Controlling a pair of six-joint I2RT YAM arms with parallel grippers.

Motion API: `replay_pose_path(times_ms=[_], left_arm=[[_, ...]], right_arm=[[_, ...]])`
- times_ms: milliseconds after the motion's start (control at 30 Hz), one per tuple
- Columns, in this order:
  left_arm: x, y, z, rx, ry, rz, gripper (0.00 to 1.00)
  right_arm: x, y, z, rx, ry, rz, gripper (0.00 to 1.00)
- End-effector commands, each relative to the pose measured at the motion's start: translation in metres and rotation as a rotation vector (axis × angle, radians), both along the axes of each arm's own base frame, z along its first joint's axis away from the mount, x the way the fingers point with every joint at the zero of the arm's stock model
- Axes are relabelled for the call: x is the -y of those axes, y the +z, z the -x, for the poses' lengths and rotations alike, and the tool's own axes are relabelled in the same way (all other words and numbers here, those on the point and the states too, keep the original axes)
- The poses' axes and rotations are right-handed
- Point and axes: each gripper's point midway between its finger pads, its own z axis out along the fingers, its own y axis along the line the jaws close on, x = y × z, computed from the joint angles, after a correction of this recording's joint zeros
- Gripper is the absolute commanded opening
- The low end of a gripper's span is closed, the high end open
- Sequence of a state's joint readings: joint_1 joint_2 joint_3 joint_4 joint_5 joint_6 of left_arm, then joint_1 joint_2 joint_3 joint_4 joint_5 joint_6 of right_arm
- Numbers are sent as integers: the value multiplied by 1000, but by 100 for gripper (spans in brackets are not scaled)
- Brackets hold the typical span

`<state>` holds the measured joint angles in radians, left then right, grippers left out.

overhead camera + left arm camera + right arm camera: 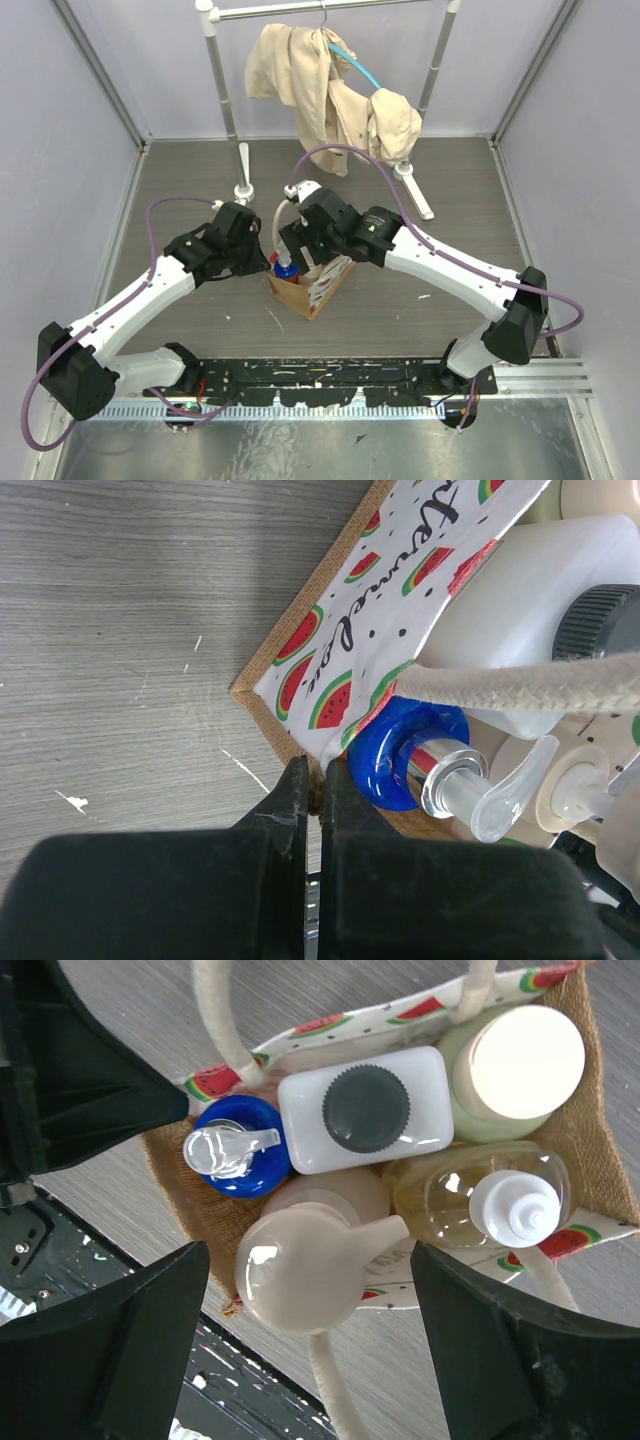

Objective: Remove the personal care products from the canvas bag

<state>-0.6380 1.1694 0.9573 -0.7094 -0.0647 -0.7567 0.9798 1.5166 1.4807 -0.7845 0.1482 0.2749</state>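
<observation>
The canvas bag stands upright mid-table, its watermelon-print panel facing out. My left gripper is shut on the bag's burlap rim at one corner, next to the blue-capped bottle. My right gripper is open right above the bag, its fingers on either side of the peach pump bottle. Inside the bag also stand the blue-capped bottle, a white bottle with a dark cap, a cream-lidded jar and an amber bottle.
A clothes rack with a beige garment stands at the back, its feet reaching toward the bag. A black rail runs along the near edge. The bag's cream handles loop up beside the bottles.
</observation>
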Motion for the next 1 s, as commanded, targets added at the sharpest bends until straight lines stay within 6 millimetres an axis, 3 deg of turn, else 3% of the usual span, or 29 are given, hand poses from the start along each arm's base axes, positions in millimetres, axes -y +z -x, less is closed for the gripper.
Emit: replay_pose_path(times_ms=[0,267,533,600,967], left_arm=[[-4,-13,13,-65,-19,-37,1],[-4,-17,14,-78,-18,-39,1],[-5,-18,15,-78,-14,-41,2],[-5,-18,15,-80,-14,-43,3],[-8,-23,18,-88,-7,-53,3]], right_arm=[[5,6,-1,16,-55,-29,87],[-4,-7,-2,-9,-42,-29,61],[-7,10,-3,17,-41,-73,28],[-6,19,-4,28,-43,-84,22],[8,103,-24,194,-119,-129,19]])
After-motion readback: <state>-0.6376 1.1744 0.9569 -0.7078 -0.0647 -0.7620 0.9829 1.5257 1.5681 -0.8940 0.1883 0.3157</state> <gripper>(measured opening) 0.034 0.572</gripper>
